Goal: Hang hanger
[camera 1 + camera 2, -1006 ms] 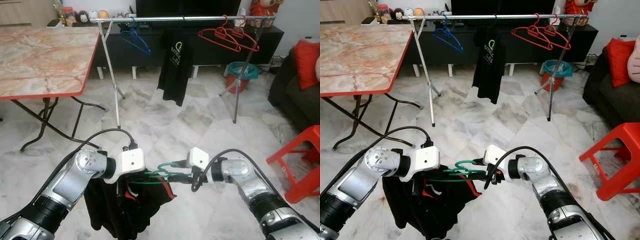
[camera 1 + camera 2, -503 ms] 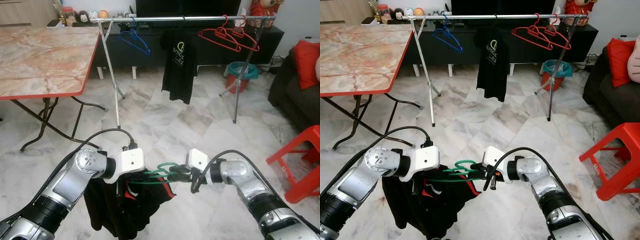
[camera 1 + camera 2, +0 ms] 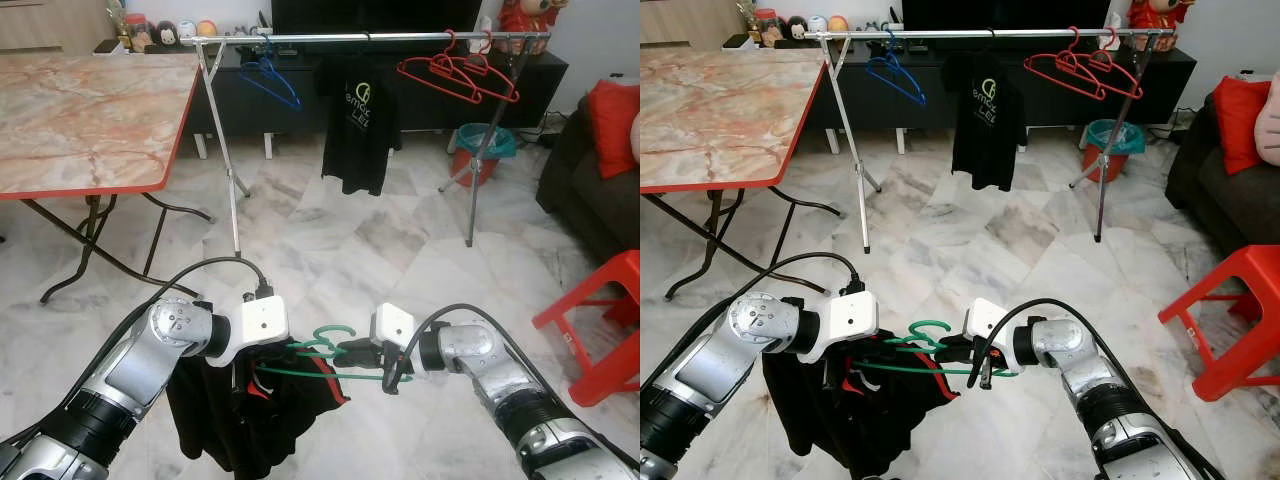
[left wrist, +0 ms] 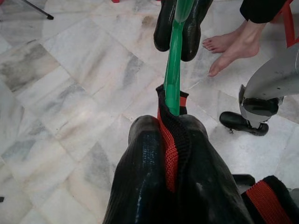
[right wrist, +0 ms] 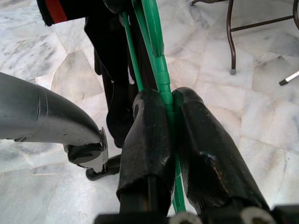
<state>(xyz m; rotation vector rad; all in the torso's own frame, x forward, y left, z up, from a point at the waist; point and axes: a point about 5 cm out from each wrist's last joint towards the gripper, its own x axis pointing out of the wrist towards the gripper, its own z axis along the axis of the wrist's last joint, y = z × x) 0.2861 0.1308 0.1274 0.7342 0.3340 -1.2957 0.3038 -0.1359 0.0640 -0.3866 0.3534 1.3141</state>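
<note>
Left eye view: my left claw (image 3: 262, 352) & right claw (image 3: 352, 352) meet low at 6 o'clock, both clamped on the green hanger (image 3: 318, 358) between them. L fingers (image 4: 154, 186) also pinch the black shirt's (image 3: 240, 415) red-trimmed collar; the shirt droops below. R fingers (image 5: 149, 140) squeeze the hanger's bar. Rack (image 3: 365, 38) stands well apart at 12, w/ a blue hanger (image 3: 268, 78), black tee (image 3: 357, 120) & red hangers (image 3: 458, 70). Table (image 3: 90, 105) at 10, red stool (image 3: 600, 325) at 3.
</note>
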